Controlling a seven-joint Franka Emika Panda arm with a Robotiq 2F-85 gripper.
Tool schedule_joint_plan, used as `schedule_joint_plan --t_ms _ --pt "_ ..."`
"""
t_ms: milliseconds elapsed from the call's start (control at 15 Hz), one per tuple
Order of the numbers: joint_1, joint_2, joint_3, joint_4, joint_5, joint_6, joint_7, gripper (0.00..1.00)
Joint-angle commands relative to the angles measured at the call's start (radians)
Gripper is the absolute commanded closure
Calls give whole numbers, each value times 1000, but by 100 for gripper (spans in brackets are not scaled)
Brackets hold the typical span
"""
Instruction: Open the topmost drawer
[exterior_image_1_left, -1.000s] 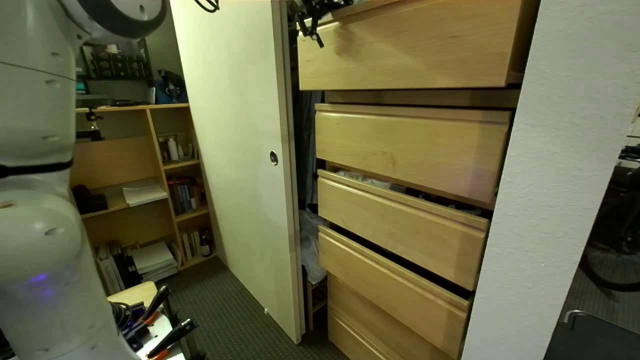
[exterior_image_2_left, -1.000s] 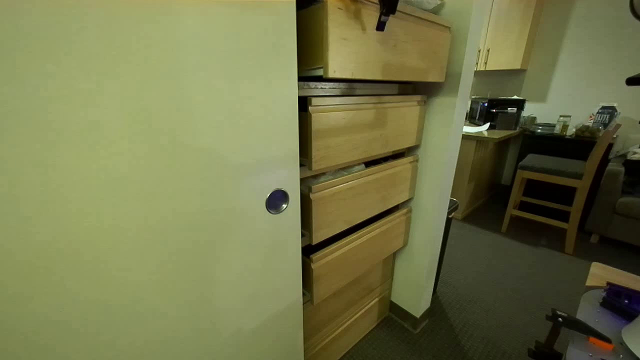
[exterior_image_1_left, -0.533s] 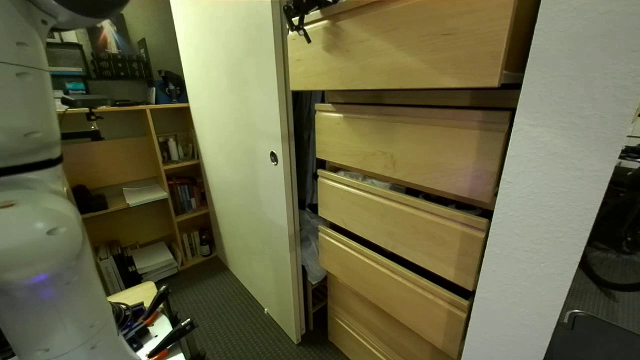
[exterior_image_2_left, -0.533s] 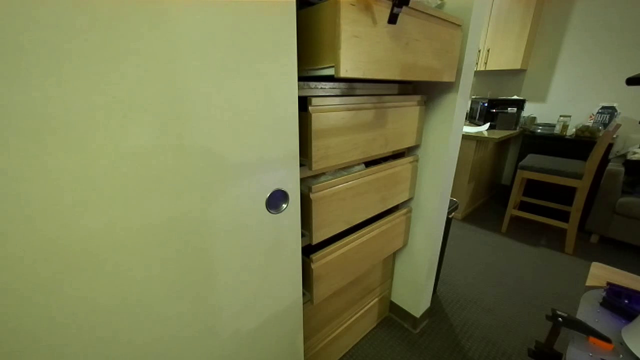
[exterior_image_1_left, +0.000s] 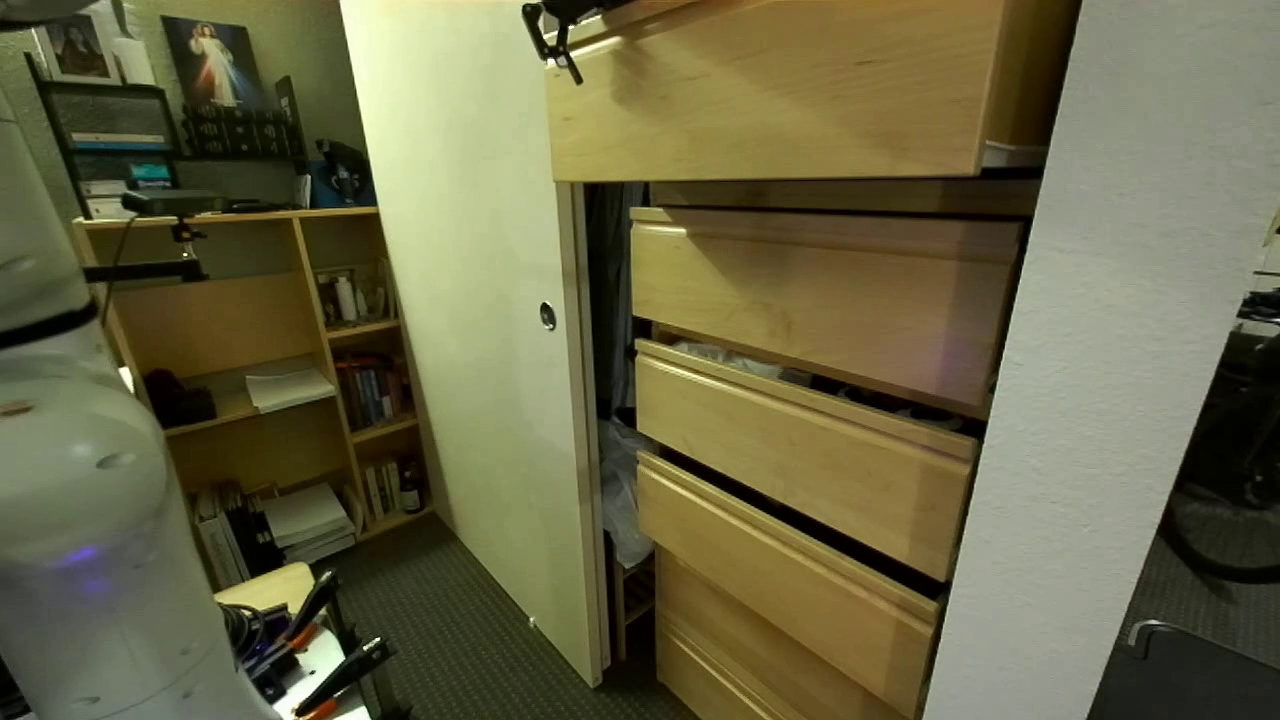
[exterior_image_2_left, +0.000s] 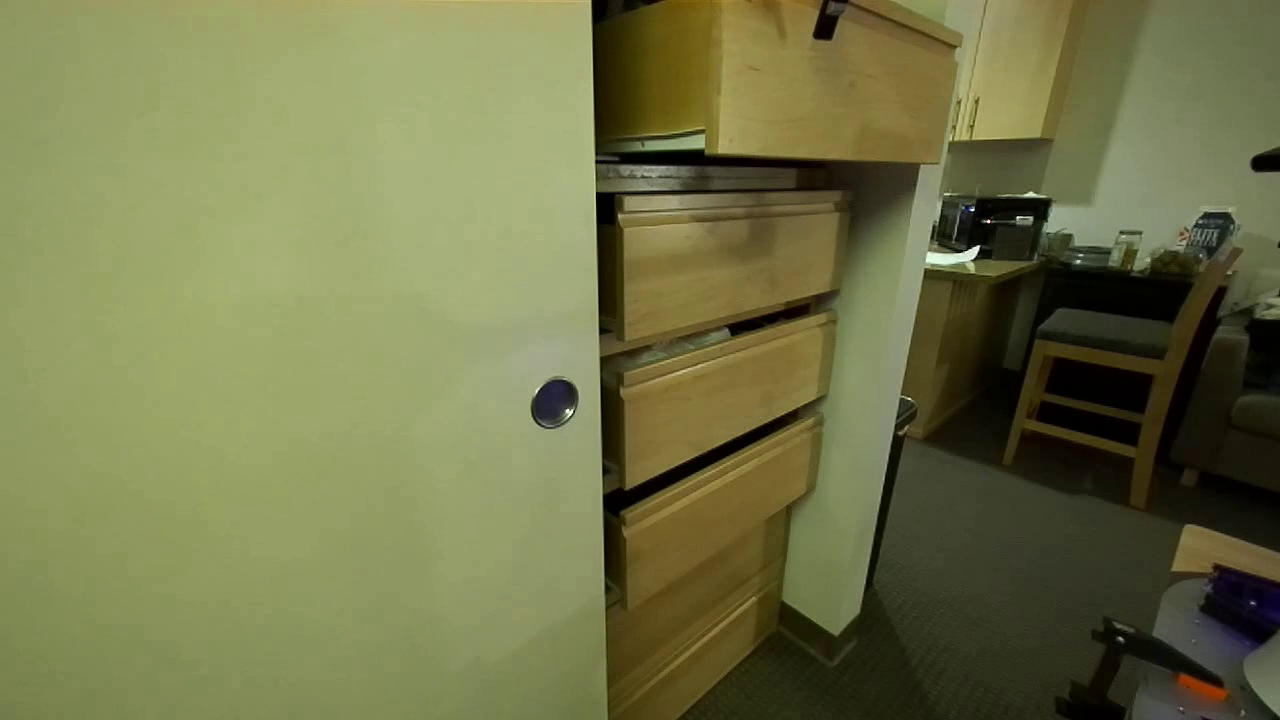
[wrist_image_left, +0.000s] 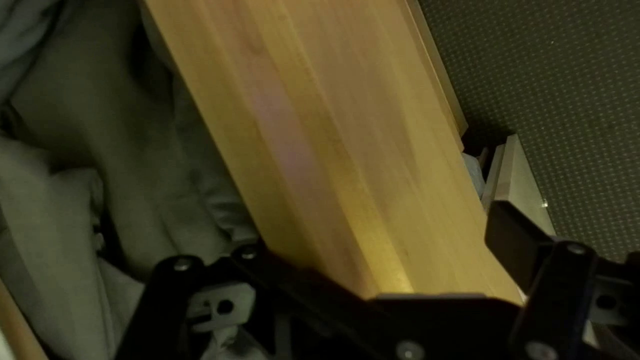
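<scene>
Topmost drawer (exterior_image_1_left: 775, 110), flat-fronted pale grained wood, has slid farther out.

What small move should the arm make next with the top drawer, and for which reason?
I would probably pull the top drawer gently a little further straight out. In the wrist view, the open pincer straddles its front, which seems well placed for hooking it. It juts past the lower drawers, but its rear is hidden, so whether travel remains I cannot tell.
</scene>
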Motion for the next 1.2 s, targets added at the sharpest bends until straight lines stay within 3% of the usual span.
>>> schedule_joint_plan --t_ms 0,1133 --pt "2 -95 -1 -133 47 -2 27 0" --pt "10 -371 -19 -354 120 -18 45 0"
